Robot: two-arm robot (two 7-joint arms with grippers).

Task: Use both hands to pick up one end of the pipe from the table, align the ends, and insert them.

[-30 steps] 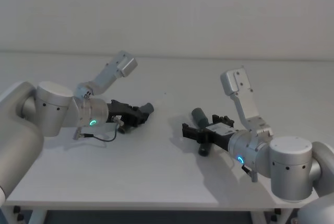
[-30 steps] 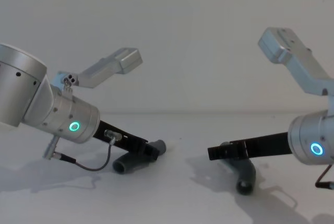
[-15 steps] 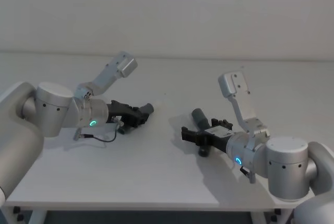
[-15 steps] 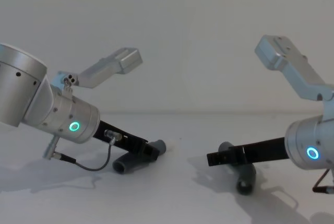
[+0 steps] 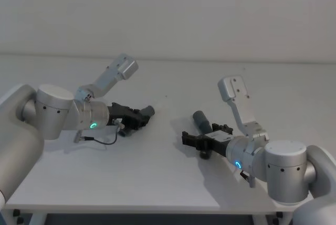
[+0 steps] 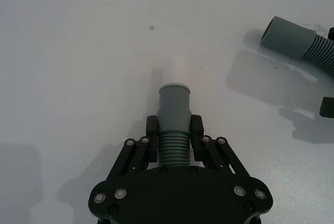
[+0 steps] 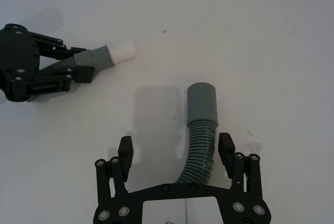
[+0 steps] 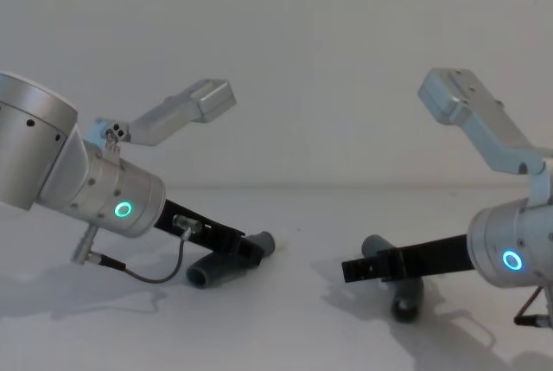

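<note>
Between pincers: bare bench (image 5: 167, 124) separates the left pincer (image 5: 140, 117) from the right pincer (image 5: 188, 139).
Ahead of left pincer: its clamped hose piece (image 6: 174, 104) juts forward, with bare bench beyond.
Inside right pincer: jaws spread, with the other hose piece (image 7: 202, 114) lying between them.
Behind left pincer: a thin cable (image 8: 151, 279) loops low near the bench.

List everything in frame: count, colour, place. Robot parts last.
left hose piece: 1, dark grey, ribbed with a smooth cuff, held in the left gripper, cuff sticking out past the fingers.
right hose piece: 1, dark grey, lying on the table's right side.
table: 1, white, under everything.
cables: 2, thin dark, one at each arm's wrist.
left gripper: 1, black, shut on the ribs.
right gripper: 1, black, open, straddling the right hose piece.
left arm, right arm: 2, silver, one at each side.
</note>
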